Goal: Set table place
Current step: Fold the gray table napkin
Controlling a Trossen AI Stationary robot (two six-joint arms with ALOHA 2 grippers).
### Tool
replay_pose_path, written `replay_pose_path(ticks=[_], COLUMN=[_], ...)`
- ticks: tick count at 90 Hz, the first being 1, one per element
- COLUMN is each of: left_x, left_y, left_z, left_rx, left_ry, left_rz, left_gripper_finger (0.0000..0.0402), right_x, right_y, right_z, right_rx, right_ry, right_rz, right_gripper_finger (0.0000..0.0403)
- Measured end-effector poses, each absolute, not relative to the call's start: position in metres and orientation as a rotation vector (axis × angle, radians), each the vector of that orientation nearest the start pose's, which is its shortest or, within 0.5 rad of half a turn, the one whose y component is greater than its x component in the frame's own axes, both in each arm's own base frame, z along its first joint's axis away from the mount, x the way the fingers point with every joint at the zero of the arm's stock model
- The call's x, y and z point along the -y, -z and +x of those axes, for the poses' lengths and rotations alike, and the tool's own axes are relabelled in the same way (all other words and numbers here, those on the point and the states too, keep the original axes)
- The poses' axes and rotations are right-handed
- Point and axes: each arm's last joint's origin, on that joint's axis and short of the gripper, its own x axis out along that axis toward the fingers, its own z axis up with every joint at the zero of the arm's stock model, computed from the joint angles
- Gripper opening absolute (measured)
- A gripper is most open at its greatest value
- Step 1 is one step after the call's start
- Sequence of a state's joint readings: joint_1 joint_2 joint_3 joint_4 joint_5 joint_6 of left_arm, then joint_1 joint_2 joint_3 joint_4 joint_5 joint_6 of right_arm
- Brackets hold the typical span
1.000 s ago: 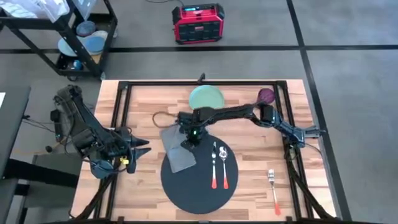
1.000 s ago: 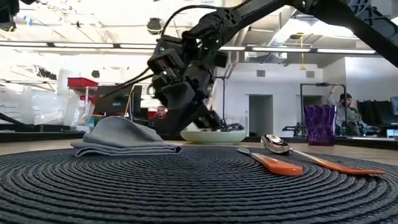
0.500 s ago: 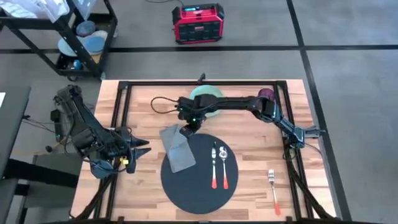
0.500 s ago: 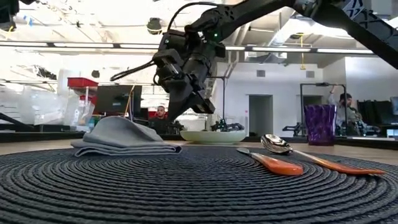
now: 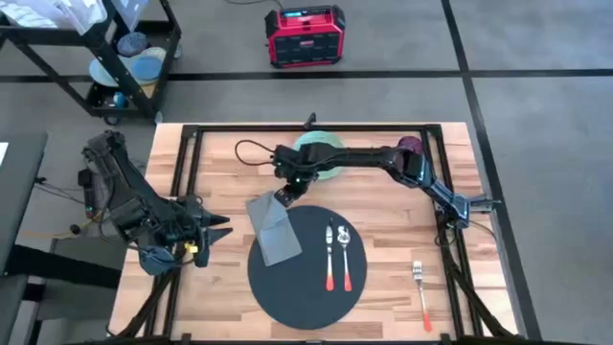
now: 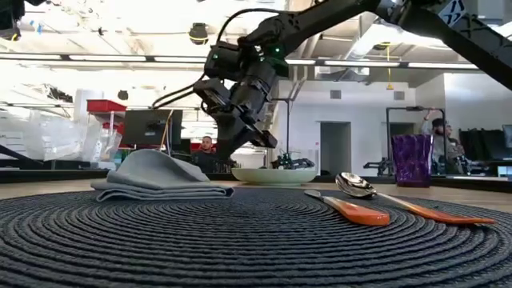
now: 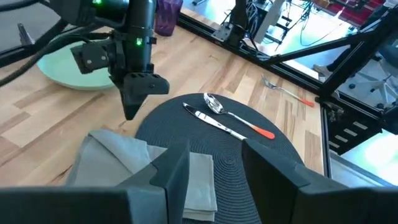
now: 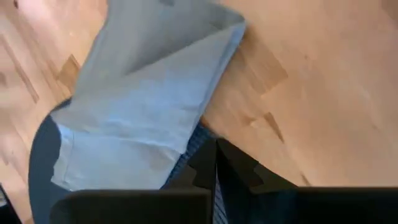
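Pulled back from over the napkin (image 5: 271, 226) toward the far edge of the table (image 5: 220, 163), and now hanging above bare wood just beyond the far-left rim of the placemat (image 5: 306, 287): right gripper (image 5: 286, 195), fingers pressed together on nothing, as seen closed in the right wrist view (image 8: 216, 163) and tapering to a single dark tip in the left wrist view (image 7: 132, 107). Raised clear of the tabletop in the low view (image 6: 244, 132), with the arm reaching in from the right edge across the green plate (image 5: 318, 153).

Lying half on the placemat's left rim and half on the wood: grey folded napkin, untouched by either gripper. Resting side by side near the middle of the placemat: knife (image 5: 329, 257) and spoon (image 5: 345, 251), both with orange handles pointing to the near edge. Off the placemat, toward the near-right corner of the table: fork (image 5: 421, 290) with an orange handle. Standing near the far-right corner: purple cup (image 5: 410, 147).

Parked at the left edge of the table, well apart from everything: left gripper (image 5: 213, 234), fingers spread apart and holding nothing, pointed toward the napkin and placemat.
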State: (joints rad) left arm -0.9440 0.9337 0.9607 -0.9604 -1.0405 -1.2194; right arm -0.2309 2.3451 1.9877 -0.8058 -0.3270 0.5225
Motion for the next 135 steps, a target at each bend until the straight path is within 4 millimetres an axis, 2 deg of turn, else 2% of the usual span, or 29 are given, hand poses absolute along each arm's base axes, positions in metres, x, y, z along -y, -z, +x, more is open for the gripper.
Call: replay_pose_path(ticks=[32, 51, 61, 82, 93, 108, 135], left_x=[0.111, 0.111, 0.111, 0.111, 0.111, 0.111, 0.111], left_y=[-0.316, -0.316, -0.316, -0.316, -0.316, -0.316, -0.316], left_z=[0.111, 0.111, 0.111, 0.111, 0.111, 0.111, 0.111], left_rx=[-0.36, -0.359, -0.358, -0.359, -0.362, -0.36, -0.36], left_ry=[-0.358, -0.359, -0.359, -0.359, -0.356, -0.358, -0.357], left_rz=[-0.409, -0.416, -0.418, -0.417, -0.399, -0.408, -0.41], left_gripper_finger=[0.013, 0.013, 0.013, 0.013, 0.013, 0.013, 0.013], right_x=[0.1, 0.085, 0.081, 0.102, 0.098, 0.089, 0.09], right_y=[-0.166, -0.135, -0.146, -0.163, -0.175, -0.171, -0.169], right_z=[0.483, 0.496, 0.501, 0.504, 0.51, 0.506, 0.502], right_rx=[-1.112, -1.127, -1.1, -1.037, -0.995, -1.061, -1.102], right_ry=[0.225, 0.185, 0.158, 0.183, 0.127, 0.129, 0.152], right_rz=[0.818, 0.876, 0.865, 0.872, 0.873, 0.852, 0.812], right_gripper_finger=[0.0, 0.0, 0.0, 0.0, 0.0, 0.0, 0.0])
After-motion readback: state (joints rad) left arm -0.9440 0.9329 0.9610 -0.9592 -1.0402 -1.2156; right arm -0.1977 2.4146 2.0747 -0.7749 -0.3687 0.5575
